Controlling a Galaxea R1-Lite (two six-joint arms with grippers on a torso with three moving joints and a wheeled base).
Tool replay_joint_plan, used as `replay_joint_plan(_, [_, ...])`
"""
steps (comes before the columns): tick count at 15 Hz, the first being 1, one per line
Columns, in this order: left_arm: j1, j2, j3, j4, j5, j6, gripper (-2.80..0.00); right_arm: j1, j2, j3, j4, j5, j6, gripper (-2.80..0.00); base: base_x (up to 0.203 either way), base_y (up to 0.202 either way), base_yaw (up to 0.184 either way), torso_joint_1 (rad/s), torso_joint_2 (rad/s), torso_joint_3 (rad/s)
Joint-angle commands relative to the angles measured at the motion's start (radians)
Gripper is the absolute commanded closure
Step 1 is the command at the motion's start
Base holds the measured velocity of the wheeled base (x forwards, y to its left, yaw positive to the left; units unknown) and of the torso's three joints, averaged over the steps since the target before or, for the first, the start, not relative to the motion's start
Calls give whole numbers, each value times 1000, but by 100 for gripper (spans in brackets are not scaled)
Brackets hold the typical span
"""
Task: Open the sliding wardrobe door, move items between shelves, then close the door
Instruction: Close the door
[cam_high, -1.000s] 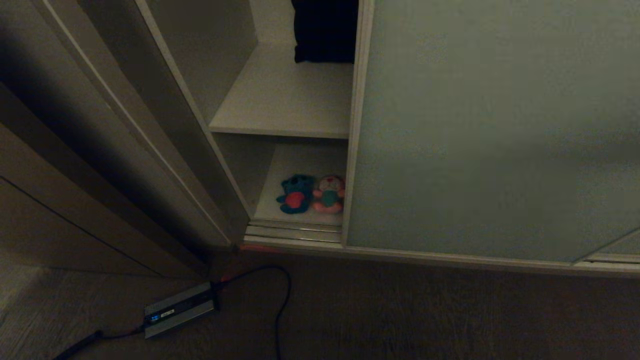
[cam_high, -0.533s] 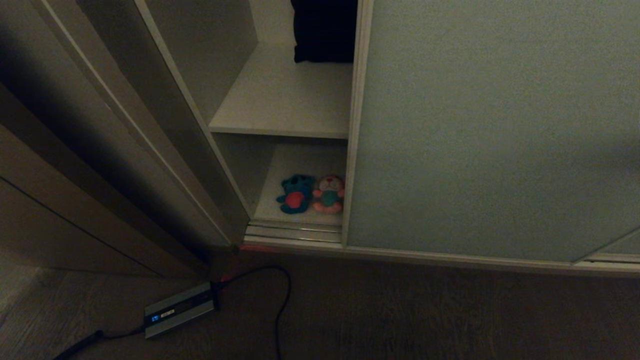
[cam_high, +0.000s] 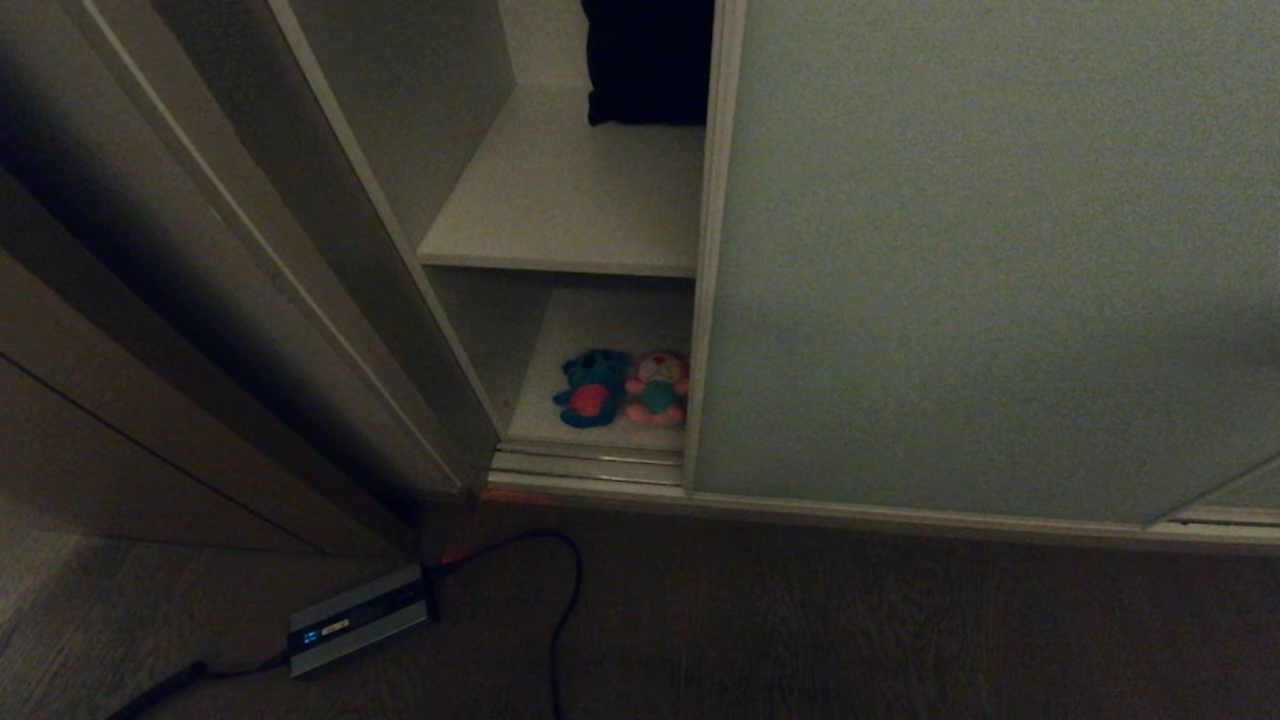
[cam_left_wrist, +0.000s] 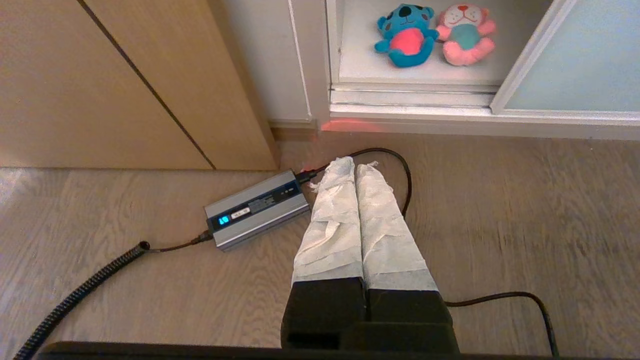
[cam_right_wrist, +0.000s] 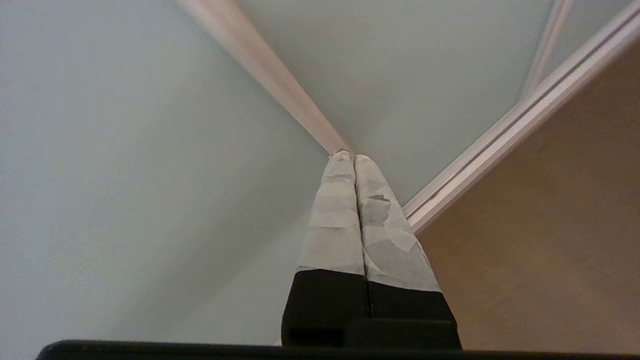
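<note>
The sliding wardrobe door (cam_high: 980, 260), a pale grey-green panel, stands partly open, leaving a gap on its left. In that gap lie an upper shelf (cam_high: 560, 200) and a lower shelf (cam_high: 605, 320). On the lower shelf sit two plush items side by side, a blue one (cam_high: 592, 388) and a pink one (cam_high: 657, 388). Neither arm shows in the head view. My left gripper (cam_left_wrist: 355, 165) is shut and empty, high over the floor, short of the blue toy (cam_left_wrist: 407, 34) and the pink toy (cam_left_wrist: 466, 33). My right gripper (cam_right_wrist: 348, 156) is shut and empty, its tips pointing at the door panel (cam_right_wrist: 125, 150) near a light frame strip (cam_right_wrist: 265, 65).
A dark folded cloth (cam_high: 648, 60) lies at the back of the upper shelf. A grey power adapter (cam_high: 360, 620) with black cables (cam_high: 565, 600) lies on the wood floor before the opening. A brown wooden side panel (cam_high: 200, 300) borders the opening on the left.
The head view holds still and the toys and door have not moved. A faint shadow on the door's right part has shrunk toward the right edge.
</note>
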Motion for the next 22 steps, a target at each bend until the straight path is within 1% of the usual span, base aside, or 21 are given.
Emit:
replay_joint_plan(1, [0, 2, 0, 0, 0, 0, 0, 19, 57, -4, -6, 18, 38, 0, 0, 0, 0, 0, 0, 0])
replay_joint_plan(3, [0, 2, 0, 0, 0, 0, 0, 40, 86, -4, -46, 19, 64, 0, 0, 0, 0, 0, 0, 0])
replay_joint_plan(7, [0, 2, 0, 0, 0, 0, 0, 72, 120, -2, -174, 17, 132, 0, 0, 0, 0, 0, 0, 0])
replay_joint_plan(10, [0, 2, 0, 0, 0, 0, 0, 97, 138, -1, -218, 19, 191, 0, 0, 0, 0, 0, 0, 0])
replay_joint_plan(13, [0, 2, 0, 0, 0, 0, 0, 121, 164, -1, -264, 17, 197, 0, 0, 0, 0, 0, 0, 0])
replay_joint_plan(16, [0, 2, 0, 0, 0, 0, 0, 126, 193, -1, -358, 16, 203, 0, 0, 0, 0, 0, 0, 0])
replay_joint_plan(22, [0, 2, 0, 0, 0, 0, 0, 134, 242, -5, -438, 12, 204, 0, 0, 0, 0, 0, 0, 0])
